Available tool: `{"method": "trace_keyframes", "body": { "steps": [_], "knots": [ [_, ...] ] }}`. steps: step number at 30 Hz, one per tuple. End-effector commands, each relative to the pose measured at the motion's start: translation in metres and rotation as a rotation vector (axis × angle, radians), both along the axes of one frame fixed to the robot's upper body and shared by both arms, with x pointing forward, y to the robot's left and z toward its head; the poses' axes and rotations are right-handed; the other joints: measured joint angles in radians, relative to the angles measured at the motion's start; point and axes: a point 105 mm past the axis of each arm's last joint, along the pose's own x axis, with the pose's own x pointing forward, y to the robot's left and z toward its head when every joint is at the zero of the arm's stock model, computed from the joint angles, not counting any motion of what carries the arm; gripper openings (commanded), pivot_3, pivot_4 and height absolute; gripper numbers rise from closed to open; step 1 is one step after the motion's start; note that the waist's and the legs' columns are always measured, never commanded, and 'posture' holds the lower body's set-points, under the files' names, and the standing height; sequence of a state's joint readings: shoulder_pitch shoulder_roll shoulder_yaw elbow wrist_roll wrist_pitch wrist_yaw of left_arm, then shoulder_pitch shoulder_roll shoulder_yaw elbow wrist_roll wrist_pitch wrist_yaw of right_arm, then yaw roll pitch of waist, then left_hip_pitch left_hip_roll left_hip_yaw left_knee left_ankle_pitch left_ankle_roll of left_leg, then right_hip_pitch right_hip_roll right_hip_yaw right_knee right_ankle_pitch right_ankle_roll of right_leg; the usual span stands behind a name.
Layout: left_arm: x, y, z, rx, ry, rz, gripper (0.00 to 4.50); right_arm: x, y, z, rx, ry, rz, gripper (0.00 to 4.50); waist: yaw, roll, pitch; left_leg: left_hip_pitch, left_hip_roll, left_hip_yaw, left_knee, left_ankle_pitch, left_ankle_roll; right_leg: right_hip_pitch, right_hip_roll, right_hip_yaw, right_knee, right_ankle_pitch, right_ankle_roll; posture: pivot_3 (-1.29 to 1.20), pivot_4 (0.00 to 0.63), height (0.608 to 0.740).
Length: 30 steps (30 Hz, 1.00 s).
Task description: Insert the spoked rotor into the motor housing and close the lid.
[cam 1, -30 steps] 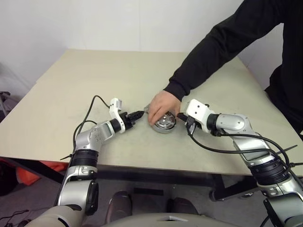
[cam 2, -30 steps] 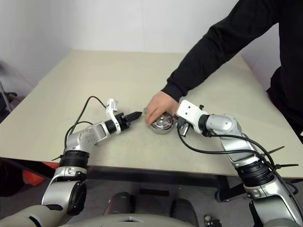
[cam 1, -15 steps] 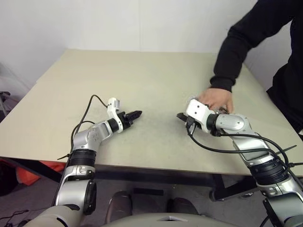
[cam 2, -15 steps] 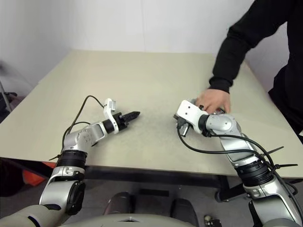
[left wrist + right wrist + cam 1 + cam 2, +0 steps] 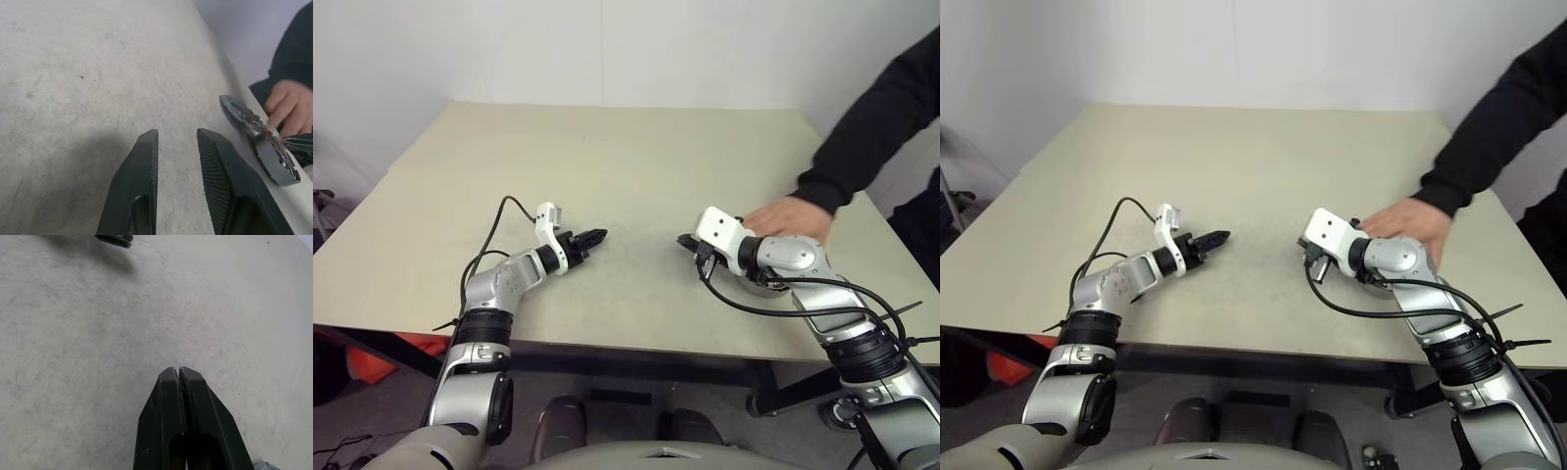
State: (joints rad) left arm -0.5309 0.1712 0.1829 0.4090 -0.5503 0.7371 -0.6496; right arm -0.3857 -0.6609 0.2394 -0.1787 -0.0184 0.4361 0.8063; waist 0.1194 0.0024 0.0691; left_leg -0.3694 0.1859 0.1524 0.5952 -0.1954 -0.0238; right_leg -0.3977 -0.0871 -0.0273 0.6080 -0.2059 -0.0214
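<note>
Left wrist view: my left tool (image 5: 177, 147), slightly parted, and right tool (image 5: 179, 377), pressed closed, held nothing; beyond them, a person's hand (image 5: 286, 105) held the motor housing (image 5: 274, 154), assembly progress unclear.

This is looking like a lab or test room. A bare beige desk (image 5: 607, 157) is standing against plain white walls (image 5: 509, 49). A person's hand (image 5: 788, 215) is reaching in beside it.

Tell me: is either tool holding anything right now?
Nothing is held. The left tool stands open and empty; the right tool is shut on nothing, above the bare table.
</note>
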Motion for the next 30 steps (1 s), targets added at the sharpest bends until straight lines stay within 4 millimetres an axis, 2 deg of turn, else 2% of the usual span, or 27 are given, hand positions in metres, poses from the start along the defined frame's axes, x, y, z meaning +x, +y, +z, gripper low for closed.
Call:
{"method": "trace_keyframes", "body": {
  "steps": [1, 5, 8, 11, 15, 18, 22, 27, 30],
  "knots": [
    [0.004, -0.002, 0.012, -0.01, -0.055, -0.007, 1.34, -0.001, -0.001, 0.006, -0.021, 0.006, 0.015, 0.0, 0.0, 0.0, 0.0, 0.0, 0.0, 0.0, 0.0, 0.0, 0.0, 0.0, 0.0, 0.0, 0.0, 0.0, 0.0, 0.0, 0.0, 0.74],
    [0.005, -0.003, 0.013, -0.01, -0.061, -0.005, 1.34, -0.014, -0.014, 0.001, -0.098, 0.059, 0.048, 0.0, 0.002, 0.0, 0.0, 0.0, 0.0, 0.0, 0.0, 0.0, 0.0, 0.001, 0.0, 0.0, 0.0, 0.0, 0.0, 0.0, 0.0, 0.74],
    [0.006, -0.006, 0.012, 0.037, -0.088, -0.015, 1.37, -0.021, -0.041, 0.008, -0.221, 0.054, 0.039, 0.53, 0.006, 0.0, 0.0, 0.0, 0.0, 0.0, 0.0, 0.0, 0.001, 0.001, 0.0, 0.0, 0.0, 0.0, 0.0, 0.0, 0.0, 0.74],
    [0.004, -0.017, 0.007, 0.144, -0.148, -0.065, 1.37, -0.022, -0.069, 0.015, -0.392, 0.006, 0.008, 1.52, 0.005, 0.0, 0.0, 0.001, 0.0, -0.001, 0.001, -0.001, 0.001, 0.002, 0.0, 0.0, -0.001, 0.0, 0.0, 0.0, 0.0, 0.74],
    [0.001, -0.027, 0.005, 0.221, -0.209, -0.118, 1.37, -0.031, -0.084, 0.021, -0.484, 0.007, 0.041, 1.52, 0.004, 0.0, 0.0, 0.002, 0.001, -0.001, 0.001, -0.002, 0.004, 0.003, 0.0, 0.0, -0.001, 0.0, 0.001, 0.0, 0.0, 0.74],
    [0.002, -0.034, 0.007, 0.24, -0.237, -0.136, 1.37, -0.035, -0.104, 0.029, -0.557, 0.024, 0.035, 1.52, 0.003, 0.001, -0.001, 0.002, 0.001, -0.001, 0.001, -0.003, 0.005, 0.002, 0.0, 0.0, -0.001, 0.0, 0.001, 0.0, 0.0, 0.74],
    [0.002, -0.036, 0.003, 0.239, -0.233, -0.135, 1.37, -0.047, -0.125, 0.023, -0.646, 0.088, 0.057, 1.52, 0.005, 0.001, -0.001, 0.002, 0.001, -0.001, 0.001, -0.003, 0.006, 0.002, 0.0, 0.0, -0.001, 0.0, 0.001, 0.0, 0.0, 0.74],
    [-0.003, -0.035, -0.001, 0.248, -0.232, -0.15, 1.37, -0.051, -0.138, 0.025, -0.677, 0.108, 0.051, 1.52, 0.003, 0.002, -0.001, 0.002, 0.001, -0.001, 0.002, -0.004, 0.007, 0.002, 0.0, 0.0, -0.001, 0.0, 0.0, 0.0, 0.0, 0.74],
    [-0.008, -0.038, 0.0, 0.276, -0.262, -0.19, 1.37, -0.054, -0.142, 0.018, -0.683, 0.139, 0.061, 1.52, 0.003, 0.003, -0.002, 0.002, 0.001, -0.001, 0.002, -0.004, 0.007, 0.002, 0.0, 0.0, -0.001, 0.0, 0.0, 0.0, 0.0, 0.74]
  ]
}}
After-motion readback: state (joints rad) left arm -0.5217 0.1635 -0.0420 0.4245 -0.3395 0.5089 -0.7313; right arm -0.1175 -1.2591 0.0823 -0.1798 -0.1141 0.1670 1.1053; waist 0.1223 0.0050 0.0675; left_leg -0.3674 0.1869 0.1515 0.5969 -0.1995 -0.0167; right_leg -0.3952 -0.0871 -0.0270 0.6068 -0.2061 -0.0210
